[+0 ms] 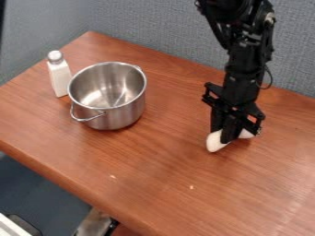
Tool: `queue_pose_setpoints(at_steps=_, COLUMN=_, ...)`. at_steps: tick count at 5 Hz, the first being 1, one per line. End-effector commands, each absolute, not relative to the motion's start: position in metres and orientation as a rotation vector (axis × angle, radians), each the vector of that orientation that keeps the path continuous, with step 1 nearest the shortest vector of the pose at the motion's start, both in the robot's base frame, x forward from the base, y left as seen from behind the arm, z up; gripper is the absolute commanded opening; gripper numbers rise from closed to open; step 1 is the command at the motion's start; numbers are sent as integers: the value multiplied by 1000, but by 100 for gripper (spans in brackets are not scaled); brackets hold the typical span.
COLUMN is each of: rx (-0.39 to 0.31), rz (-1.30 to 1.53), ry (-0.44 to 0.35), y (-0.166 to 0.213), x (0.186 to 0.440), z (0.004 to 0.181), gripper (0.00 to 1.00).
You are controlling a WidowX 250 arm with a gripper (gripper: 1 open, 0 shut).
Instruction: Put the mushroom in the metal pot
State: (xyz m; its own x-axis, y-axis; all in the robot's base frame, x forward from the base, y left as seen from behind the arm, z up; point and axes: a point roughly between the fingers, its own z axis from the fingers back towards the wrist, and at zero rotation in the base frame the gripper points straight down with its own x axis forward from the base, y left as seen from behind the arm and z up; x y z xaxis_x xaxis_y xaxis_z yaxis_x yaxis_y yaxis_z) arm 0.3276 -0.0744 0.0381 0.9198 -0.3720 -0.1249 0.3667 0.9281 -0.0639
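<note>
The mushroom (216, 142) lies on the wooden table at the right, its cream stem showing at the lower left of the fingers and a bit of pale cap at their right. My gripper (230, 137) points straight down over it, the two black fingers drawn in against the mushroom's sides. The arm rises from there toward the top right. The metal pot (117, 114), shiny and round with a wire handle at its front, stands empty at the left, well apart from the gripper.
A small white bottle (58, 74) stands just left of the pot. The brown table (147, 171) ends in a front edge running diagonally at the lower left, with floor below. A grey-blue wall lies behind.
</note>
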Motion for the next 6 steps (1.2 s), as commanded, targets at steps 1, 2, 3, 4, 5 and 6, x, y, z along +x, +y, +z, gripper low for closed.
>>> queue_pose_setpoints(at_steps=1, rx=-69, rz=-421, ry=54, y=-64, x=336, z=79, gripper=0)
queue_pose_setpoints(at_steps=2, rx=-82, rz=-392, ry=29, y=-26, x=343, z=102, gripper=100)
queue_pose_setpoints(at_steps=3, rx=-81, rz=-308, ry=-6, y=8, x=323, z=118, gripper=0)
queue_pose_setpoints(at_steps=4, rx=-83, rz=-392, ry=-2, y=-21, x=305, z=105, gripper=100)
queue_pose_setpoints(at_steps=5, rx=-74, rz=-399, ry=28, y=-44, x=319, z=93, gripper=0)
queue_pose_setpoints(at_steps=6, rx=-65, rz=-389, ry=57, y=-55, x=333, z=82, gripper=0)
